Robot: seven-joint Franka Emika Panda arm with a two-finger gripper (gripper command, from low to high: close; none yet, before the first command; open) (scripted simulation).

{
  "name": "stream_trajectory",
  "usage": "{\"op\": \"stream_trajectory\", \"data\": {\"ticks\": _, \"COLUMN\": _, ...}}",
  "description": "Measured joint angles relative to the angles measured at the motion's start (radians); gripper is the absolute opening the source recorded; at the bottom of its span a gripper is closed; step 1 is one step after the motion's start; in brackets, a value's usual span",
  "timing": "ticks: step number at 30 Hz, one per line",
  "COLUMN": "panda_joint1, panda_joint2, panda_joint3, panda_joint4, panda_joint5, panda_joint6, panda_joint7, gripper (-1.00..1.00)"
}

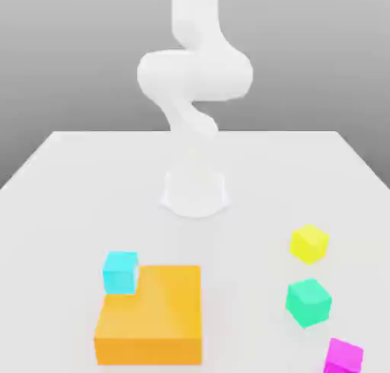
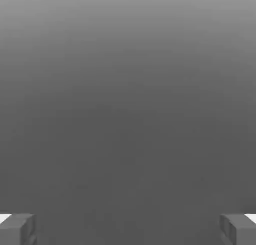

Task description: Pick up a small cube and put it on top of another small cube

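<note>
While the jaws gape empty, the magenta cube (image 1: pixel 343 357) lies outside them.

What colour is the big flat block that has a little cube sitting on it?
The block is orange, best seen in the exterior view.

This is a simulated, lab-like robot setting, rendered rather than real. A plain white bench (image 1: pixel 251 166) stands before a blank gray backdrop (image 1: pixel 76 59), with a smooth white robot arm (image 1: pixel 194 74) mounted on it. Flat-colored cubes (image 1: pixel 308 302) and an orange block (image 1: pixel 156 307) lie there like test pieces.
</note>
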Motion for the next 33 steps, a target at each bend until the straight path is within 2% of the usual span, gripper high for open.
{"op": "stream_trajectory", "data": {"ticks": 9, "panda_joint1": 0.133, "panda_joint2": 0.333, "panda_joint3": -0.017, "panda_joint4": 0.015, "panda_joint5": 0.038, "panda_joint6": 0.092, "panda_joint7": -0.224, "gripper": 0.00}}
{"op": "stream_trajectory", "data": {"ticks": 18, "panda_joint1": 0.222, "panda_joint2": 0.659, "panda_joint3": 0.019, "panda_joint4": 0.030, "panda_joint5": 0.060, "panda_joint6": 0.183, "panda_joint7": -0.434, "gripper": 0.00}}
{"op": "stream_trajectory", "data": {"ticks": 23, "panda_joint1": 0.264, "panda_joint2": 0.839, "panda_joint3": 0.039, "panda_joint4": 0.038, "panda_joint5": 0.037, "panda_joint6": 0.234, "panda_joint7": -0.525, "gripper": 0.00}}
{"op": "stream_trajectory", "data": {"ticks": 29, "panda_joint1": 0.304, "panda_joint2": 1.055, "panda_joint3": 0.063, "panda_joint4": 0.048, "panda_joint5": -0.035, "panda_joint6": 0.296, "panda_joint7": -0.604, "gripper": 0.00}}
{"op": "stream_trajectory", "data": {"ticks": 33, "panda_joint1": 0.321, "panda_joint2": 1.200, "panda_joint3": 0.055, "panda_joint4": 0.073, "panda_joint5": -0.062, "panda_joint6": 0.390, "panda_joint7": -0.608, "gripper": 0.00}}
